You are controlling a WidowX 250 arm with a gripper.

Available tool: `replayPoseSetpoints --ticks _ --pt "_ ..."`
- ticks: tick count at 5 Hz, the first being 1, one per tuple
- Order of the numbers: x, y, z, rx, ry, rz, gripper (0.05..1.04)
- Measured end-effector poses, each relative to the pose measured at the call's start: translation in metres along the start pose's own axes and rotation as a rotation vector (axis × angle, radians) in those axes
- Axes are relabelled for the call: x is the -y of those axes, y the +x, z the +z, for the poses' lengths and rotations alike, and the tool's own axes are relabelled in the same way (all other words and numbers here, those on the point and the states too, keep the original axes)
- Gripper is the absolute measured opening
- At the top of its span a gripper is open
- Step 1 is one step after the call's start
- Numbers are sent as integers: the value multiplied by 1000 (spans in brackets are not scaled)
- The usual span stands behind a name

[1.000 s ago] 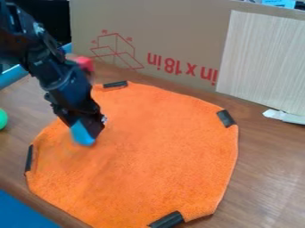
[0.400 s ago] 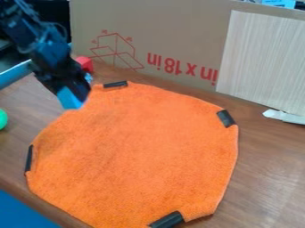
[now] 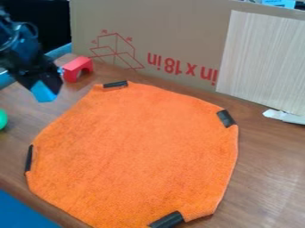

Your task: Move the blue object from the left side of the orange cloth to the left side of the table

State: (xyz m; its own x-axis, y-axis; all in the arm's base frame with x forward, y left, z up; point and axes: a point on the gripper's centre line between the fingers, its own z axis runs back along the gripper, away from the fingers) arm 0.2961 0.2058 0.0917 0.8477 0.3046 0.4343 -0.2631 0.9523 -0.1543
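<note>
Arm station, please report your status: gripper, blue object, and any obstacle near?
Gripper holding blue object. Position: left of orange cloth, apparently above table. Red block and green object nearby, may need clearance.

Cardboard [image 3: 173, 26] backs a wood-grained table [image 3: 262, 156]

The brown table spreads below the claw [image 3: 45, 88] and to its right in view, with a soft sheen far right. The cardboard stands upright right of the claw, a pale panel [image 3: 262, 58] in front of it farther right. Above the claw, the background is black.
</note>
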Motion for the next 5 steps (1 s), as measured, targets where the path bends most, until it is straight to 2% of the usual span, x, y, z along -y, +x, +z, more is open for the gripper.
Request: replayPoseSetpoints --ticks 1,2,3,4,5 --pt "-32 13 -4 0 18 99 624" --pt "-45 23 -11 -14 25 153 624" --pt "-56 31 -21 -23 43 195 676" --pt "-63 24 -29 -58 73 197 950" --pt "-64 22 -30 -61 81 172 1009"
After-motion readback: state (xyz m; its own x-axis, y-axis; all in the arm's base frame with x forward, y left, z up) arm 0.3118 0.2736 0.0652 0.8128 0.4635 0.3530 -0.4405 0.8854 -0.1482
